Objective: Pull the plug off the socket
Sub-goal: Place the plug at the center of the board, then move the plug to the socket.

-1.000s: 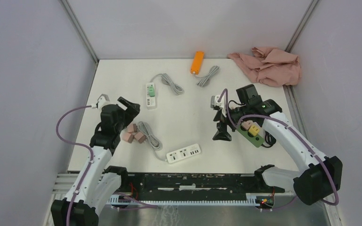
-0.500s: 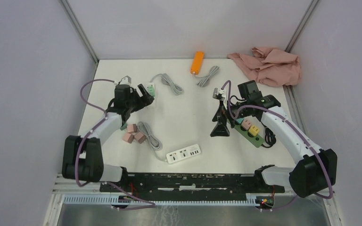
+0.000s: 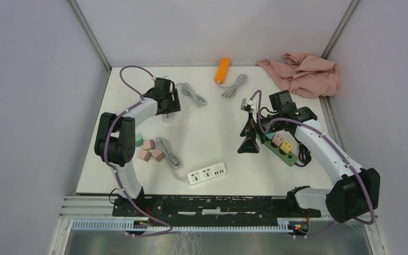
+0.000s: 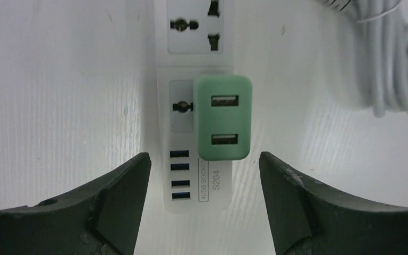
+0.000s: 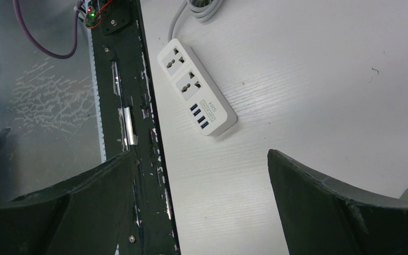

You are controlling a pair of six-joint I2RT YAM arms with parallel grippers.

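A green plug [image 4: 223,118] with two USB ports sits pushed into the lower socket of a white power strip [image 4: 191,186]. In the left wrist view my left gripper [image 4: 204,157] hovers over the strip's USB end. It is open, one finger on each side of the strip, and the plug lies just beyond the fingertips, untouched. In the top view this gripper [image 3: 169,105] is at the far left of the table and covers the plug. My right gripper [image 3: 248,144] is tilted nearer level than down at mid-right, open and empty [image 5: 201,155].
A green power strip [image 3: 292,158] with a pink plug [image 3: 278,140] and a yellow plug [image 3: 286,147] lies beside the right gripper. Another white strip [image 3: 207,173] lies near the front edge. Pink cubes [image 3: 150,150], an orange strip [image 3: 222,70] and a pink cloth [image 3: 303,73] lie around.
My left arm has swung from the near left out to the far-left white strip, and its jaws have narrowed a little. The right arm shifted slightly at first and then stayed still.
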